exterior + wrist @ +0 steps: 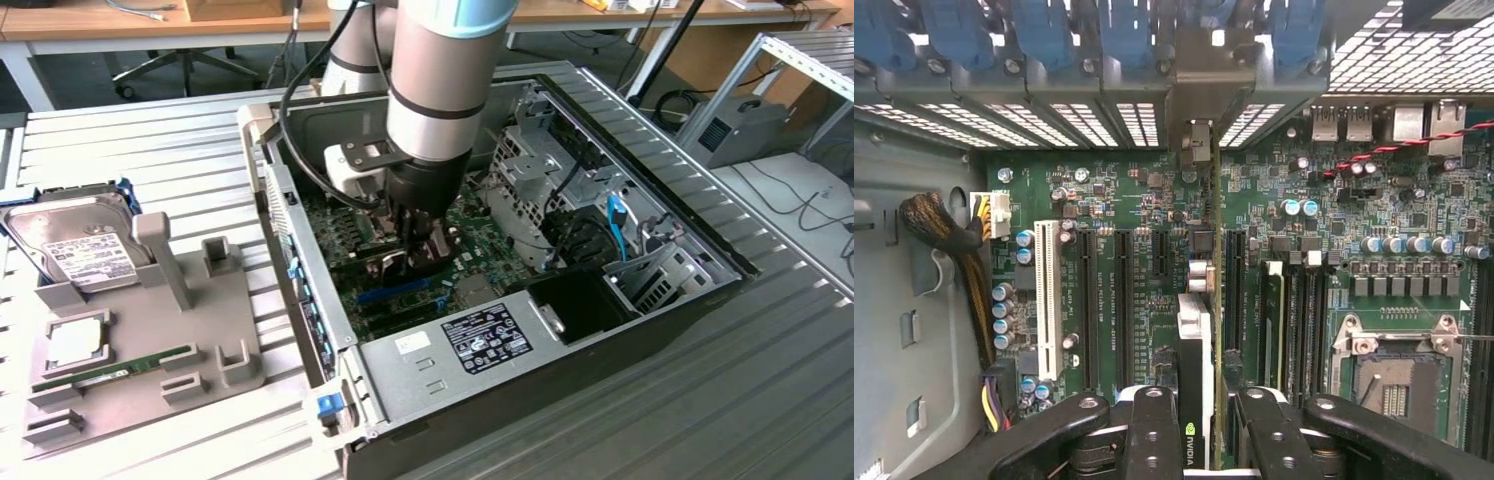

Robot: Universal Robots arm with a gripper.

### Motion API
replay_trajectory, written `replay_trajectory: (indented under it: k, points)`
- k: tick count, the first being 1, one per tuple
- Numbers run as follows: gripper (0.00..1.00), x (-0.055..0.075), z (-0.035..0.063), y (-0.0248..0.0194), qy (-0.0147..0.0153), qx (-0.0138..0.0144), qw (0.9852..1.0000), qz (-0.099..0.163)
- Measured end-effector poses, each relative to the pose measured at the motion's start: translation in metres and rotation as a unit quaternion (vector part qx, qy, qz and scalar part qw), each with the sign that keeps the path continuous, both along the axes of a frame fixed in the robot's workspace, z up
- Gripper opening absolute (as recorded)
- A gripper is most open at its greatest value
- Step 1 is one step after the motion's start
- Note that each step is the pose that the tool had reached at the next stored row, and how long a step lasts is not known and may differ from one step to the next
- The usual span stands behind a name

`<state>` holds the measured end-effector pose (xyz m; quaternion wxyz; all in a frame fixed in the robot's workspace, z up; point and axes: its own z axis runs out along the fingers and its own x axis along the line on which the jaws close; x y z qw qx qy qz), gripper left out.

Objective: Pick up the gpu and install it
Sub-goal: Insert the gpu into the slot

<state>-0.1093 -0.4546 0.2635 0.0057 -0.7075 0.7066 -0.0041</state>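
Card: the graphics card [1195,335] stands on edge over the green motherboard [1124,200], inside the open computer case [667,300].
Long axis: in the wrist view it runs from the gripper [1204,432] straight toward the case's back wall with its row of blue clips [1044,30]. In the exterior view that line goes roughly from two o'clock to eight o'clock.
Facing: the grey metal bracket end points at the back wall, toward eight o'clock in the exterior view, and sits in the gap between the vented slot covers.
Line-up: the card lies parallel to the long black slots, with a white slot [1049,300] well off to one side.
Pincer: clenched on the card, one black finger [1154,435] on each flat face.
Arm: the arm [441,70] comes down from twelve o'clock in the exterior view into the middle of the case.
Outside the case: at nine o'clock in the exterior view, a grey holder [174,330] on the slatted table [160,150] carries a hard drive [80,245] and a green memory stick [114,372].
Hidden: the card shows edge-on, so its faces and bottom connector cannot be seen.
Cut off: its near end disappears between the fingers.
Unclear: whether the card is seated in a slot or just above it cannot be told.
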Motion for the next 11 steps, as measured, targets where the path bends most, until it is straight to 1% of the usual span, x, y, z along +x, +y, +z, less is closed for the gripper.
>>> replay_trajectory:
  k: [11]
  points:
    - [0.27,0.0,-0.0014,0.0,-0.0001,0.0002,1.0,0.0]
